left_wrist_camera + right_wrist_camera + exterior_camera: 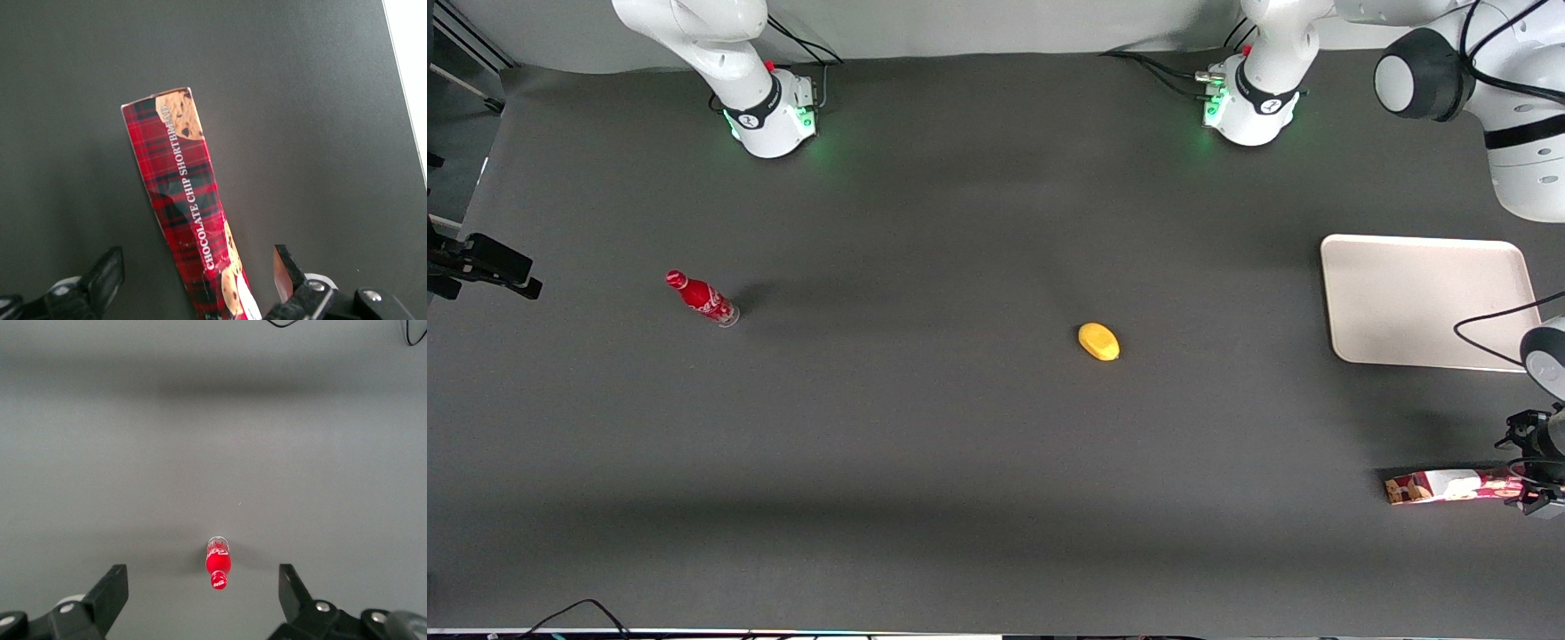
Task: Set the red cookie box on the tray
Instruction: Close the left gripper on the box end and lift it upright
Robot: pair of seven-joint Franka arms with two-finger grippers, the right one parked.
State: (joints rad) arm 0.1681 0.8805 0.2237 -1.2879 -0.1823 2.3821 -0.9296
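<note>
Small red bottle upright twd parked arm's end, yellow lemon-like obj mid-table, well apart

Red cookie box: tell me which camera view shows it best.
The left wrist view. There the red cookie box shows up close, its plaid print and lettering readable, between the open fingers of the end effector. The front view shows it only as a small strip at the table's edge. The right wrist view does not show it.

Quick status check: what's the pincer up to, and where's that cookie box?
Pincer open, astride one end of the red cookie box. Box on the table, nearer the front camera than the tray. Nothing between them.
</note>
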